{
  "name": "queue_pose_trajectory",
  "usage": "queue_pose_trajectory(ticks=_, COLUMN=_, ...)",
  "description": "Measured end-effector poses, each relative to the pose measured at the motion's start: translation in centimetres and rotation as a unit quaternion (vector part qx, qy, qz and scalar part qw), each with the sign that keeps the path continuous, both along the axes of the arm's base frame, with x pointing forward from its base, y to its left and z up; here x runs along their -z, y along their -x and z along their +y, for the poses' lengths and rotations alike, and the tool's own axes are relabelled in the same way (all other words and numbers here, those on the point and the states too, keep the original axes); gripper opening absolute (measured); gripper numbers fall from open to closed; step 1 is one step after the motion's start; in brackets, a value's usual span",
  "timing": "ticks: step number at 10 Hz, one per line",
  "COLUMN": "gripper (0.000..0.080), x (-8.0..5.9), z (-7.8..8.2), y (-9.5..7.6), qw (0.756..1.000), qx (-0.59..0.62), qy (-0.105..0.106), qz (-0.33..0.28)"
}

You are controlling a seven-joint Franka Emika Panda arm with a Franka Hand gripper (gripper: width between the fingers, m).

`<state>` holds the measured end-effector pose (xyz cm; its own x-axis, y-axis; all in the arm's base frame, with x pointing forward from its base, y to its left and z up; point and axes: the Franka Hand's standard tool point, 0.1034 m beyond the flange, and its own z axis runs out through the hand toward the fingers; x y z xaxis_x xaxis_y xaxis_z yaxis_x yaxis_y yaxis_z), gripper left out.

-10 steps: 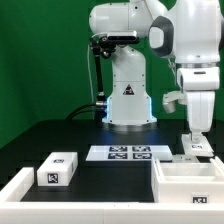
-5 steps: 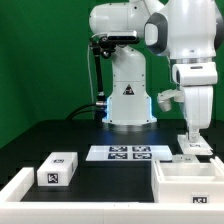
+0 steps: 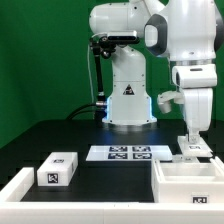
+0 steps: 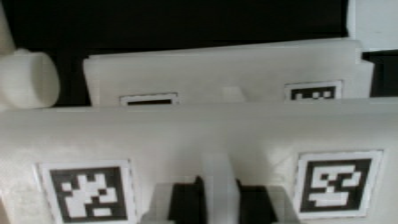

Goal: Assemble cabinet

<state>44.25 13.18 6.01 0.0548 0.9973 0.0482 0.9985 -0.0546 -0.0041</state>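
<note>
Gripper (image 3: 190, 140) astride the tagged white part (image 3: 199, 148) just beyond the cabinet (image 3: 185, 187); it most likely clamps it already.

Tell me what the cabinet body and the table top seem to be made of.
The cabinet looks like white plastic with a matte finish: opaque, even colour, thick moulded-looking walls, no grain. The table top is black and matte with no glare; whether it is cloth, rubber or painted board cannot be told.
</note>
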Motion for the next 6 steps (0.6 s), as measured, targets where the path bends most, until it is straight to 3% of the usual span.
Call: queue_pose_trajectory(ticks=6, gripper=0.0062, x=0.16, z=-0.29, y=-1.40, qw=1.000, qx=0.009, qy=-0.004, qz=-0.003)
